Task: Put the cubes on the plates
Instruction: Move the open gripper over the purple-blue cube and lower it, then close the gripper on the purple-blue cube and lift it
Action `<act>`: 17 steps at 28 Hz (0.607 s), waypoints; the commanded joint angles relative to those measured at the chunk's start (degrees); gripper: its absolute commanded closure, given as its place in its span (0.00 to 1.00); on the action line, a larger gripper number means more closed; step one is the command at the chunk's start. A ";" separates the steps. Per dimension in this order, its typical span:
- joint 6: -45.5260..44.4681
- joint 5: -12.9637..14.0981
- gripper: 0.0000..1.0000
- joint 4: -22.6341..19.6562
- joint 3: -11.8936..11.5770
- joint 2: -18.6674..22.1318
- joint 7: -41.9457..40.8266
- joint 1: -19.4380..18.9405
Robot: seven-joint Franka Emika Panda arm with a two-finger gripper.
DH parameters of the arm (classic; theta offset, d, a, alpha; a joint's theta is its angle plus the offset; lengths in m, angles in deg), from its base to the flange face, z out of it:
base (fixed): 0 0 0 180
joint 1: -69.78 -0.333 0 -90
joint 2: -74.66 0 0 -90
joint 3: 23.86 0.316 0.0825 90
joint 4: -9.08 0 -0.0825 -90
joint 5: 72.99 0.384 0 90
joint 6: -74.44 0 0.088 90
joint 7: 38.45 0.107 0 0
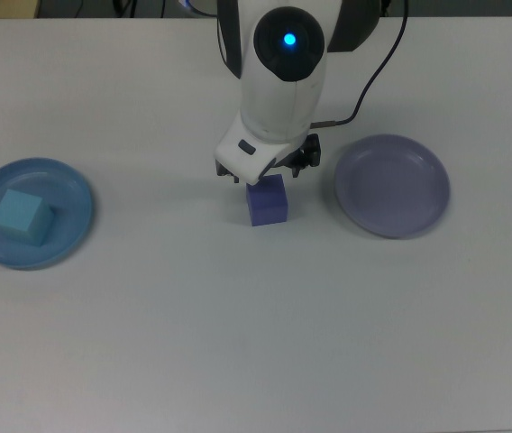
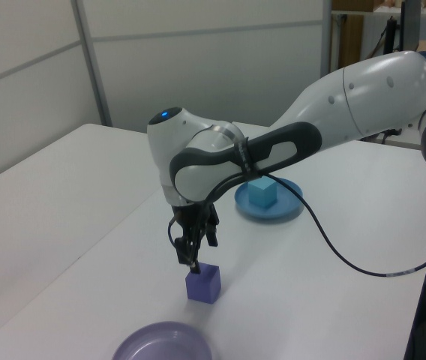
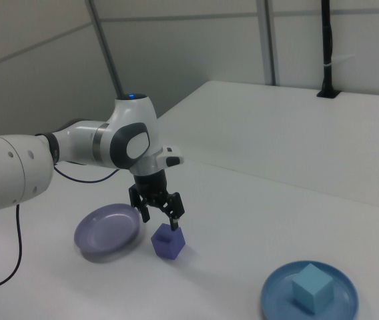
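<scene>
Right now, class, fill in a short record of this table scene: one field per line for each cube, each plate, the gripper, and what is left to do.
cyan cube: resting on the blue plate, the top view's left
violet cube: on the table, mid-scene, on no plate
lavender plate: empty, the top view's right of the violet cube
gripper: open, directly above the violet cube, not gripping it
left to do: violet cube onto the lavender plate

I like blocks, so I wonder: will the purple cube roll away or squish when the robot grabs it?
Probably not roll: the purple cube sits on a flat face. It looks solid, so likely stiff. The open gripper would meet flat sides.
</scene>
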 commanded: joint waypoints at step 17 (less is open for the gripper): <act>10.28 -4.43 0.17 -4.49 -1.60 -4.50 3.64 -1.03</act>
